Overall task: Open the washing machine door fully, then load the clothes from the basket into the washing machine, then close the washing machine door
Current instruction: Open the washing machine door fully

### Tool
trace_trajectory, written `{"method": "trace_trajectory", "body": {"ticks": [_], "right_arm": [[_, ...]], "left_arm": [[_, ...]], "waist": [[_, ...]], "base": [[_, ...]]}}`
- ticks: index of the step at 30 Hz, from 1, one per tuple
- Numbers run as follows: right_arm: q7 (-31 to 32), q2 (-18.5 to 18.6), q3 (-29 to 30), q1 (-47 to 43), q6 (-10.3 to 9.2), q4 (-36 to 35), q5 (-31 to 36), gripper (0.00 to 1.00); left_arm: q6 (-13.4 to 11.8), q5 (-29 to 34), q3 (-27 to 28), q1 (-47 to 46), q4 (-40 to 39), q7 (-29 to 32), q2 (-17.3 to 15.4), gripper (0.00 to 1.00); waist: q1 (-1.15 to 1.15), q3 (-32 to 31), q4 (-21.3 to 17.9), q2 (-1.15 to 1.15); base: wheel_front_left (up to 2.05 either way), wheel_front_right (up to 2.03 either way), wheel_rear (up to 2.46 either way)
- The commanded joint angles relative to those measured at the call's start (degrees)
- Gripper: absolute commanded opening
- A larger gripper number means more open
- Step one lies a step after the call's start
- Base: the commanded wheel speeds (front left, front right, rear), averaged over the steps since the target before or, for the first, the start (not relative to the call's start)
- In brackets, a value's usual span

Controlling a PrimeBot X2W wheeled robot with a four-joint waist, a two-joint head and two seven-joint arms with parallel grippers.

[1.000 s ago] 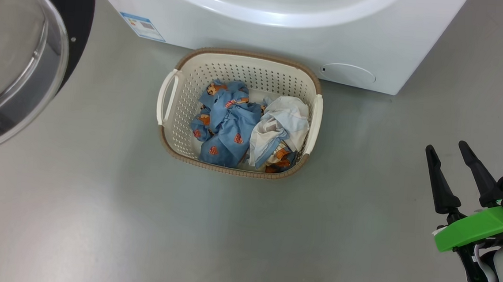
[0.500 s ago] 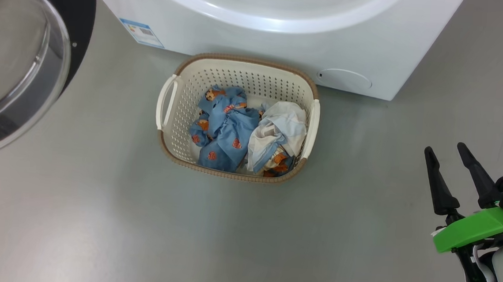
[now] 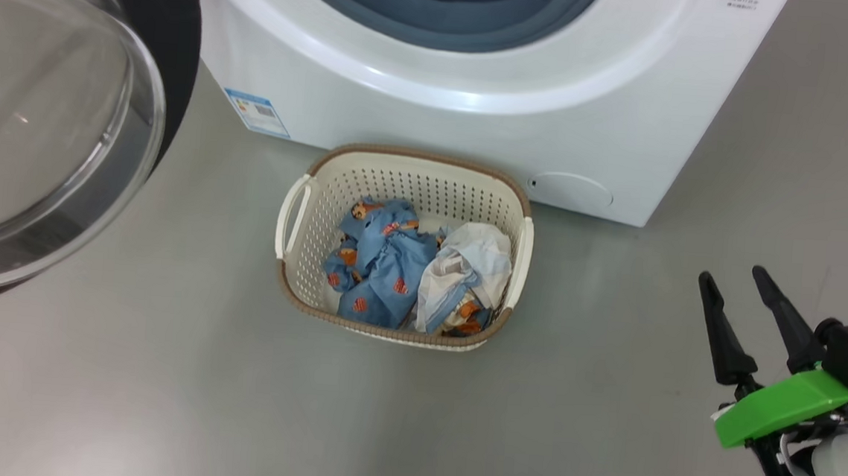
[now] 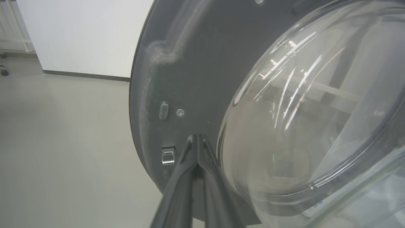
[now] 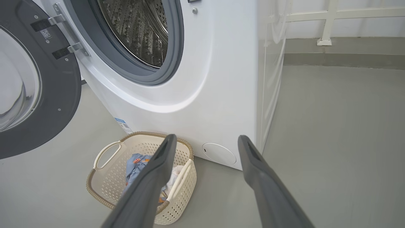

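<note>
The right gripper (image 3: 732, 274) is hovering with its fingers spread wide and nothing between them, well to the right of the basket (image 3: 415, 155), which is sitting on the floor just in front of the washing machine (image 3: 477, 115). The clothes (image 3: 384, 280) are lying crumpled inside it, the blue printed garments on its left side and the white cloth piece (image 3: 471, 260) on its right, the side nearer this gripper. They are looking light, limp and unbreakable; pinching a raised fold at the top of the heap is probably offering the surest hold, though loose ends may be snagging on the perforated walls. The left gripper (image 4: 196, 136) is pressed together, pointing at the dark inner rim of the washing machine door (image 4: 177, 63) beside its glass bowl (image 4: 300, 120); whether it is touching I cannot tell
</note>
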State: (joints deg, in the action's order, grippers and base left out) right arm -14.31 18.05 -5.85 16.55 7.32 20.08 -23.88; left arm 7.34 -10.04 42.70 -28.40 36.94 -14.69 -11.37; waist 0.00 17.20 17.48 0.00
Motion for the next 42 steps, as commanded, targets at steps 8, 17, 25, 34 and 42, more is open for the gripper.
{"method": "trace_trajectory", "body": {"ticks": [8, 17, 25, 34, 42], "right_arm": [[-0.69, -0.62, -0.97, -3.88, 0.17, -0.50, -0.86, 1.00], [-0.69, -1.04, -0.33, -6.12, 0.17, -0.63, -1.29, 1.00], [-0.69, -1.48, 0.13, -7.20, 0.17, -0.73, -1.20, 1.00], [-0.69, -1.57, 0.43, -7.77, 0.17, -0.80, -1.23, 1.00], [-0.69, -1.27, 0.28, -7.85, 0.17, -0.71, -1.36, 1.00]], "left_arm": [[0.13, -2.49, -4.90, 9.84, -5.90, -0.30, 0.18, 0.00], [0.14, -4.40, -12.19, 17.52, -10.87, -0.30, 3.58, 1.00], [0.14, -6.30, -19.95, 21.21, -15.02, -0.30, 4.75, 1.00], [0.14, -8.51, -27.29, 23.46, -18.75, -0.30, 4.11, 1.00], [0.14, -10.34, -32.72, 24.10, -20.01, -0.30, 3.24, 1.00]], "waist": [[0.00, -6.64, -0.28, 0.00], [0.00, -10.10, -2.28, 0.00], [0.00, -11.44, -5.57, 0.00], [0.00, -11.86, -9.56, 0.00], [0.00, -12.26, -13.17, 0.00]], "base": [[0.00, 0.00, 0.00], [0.00, 0.00, 0.00], [0.00, 0.00, 0.00], [0.00, 0.00, 0.00], [0.00, 0.00, 0.00]]}}
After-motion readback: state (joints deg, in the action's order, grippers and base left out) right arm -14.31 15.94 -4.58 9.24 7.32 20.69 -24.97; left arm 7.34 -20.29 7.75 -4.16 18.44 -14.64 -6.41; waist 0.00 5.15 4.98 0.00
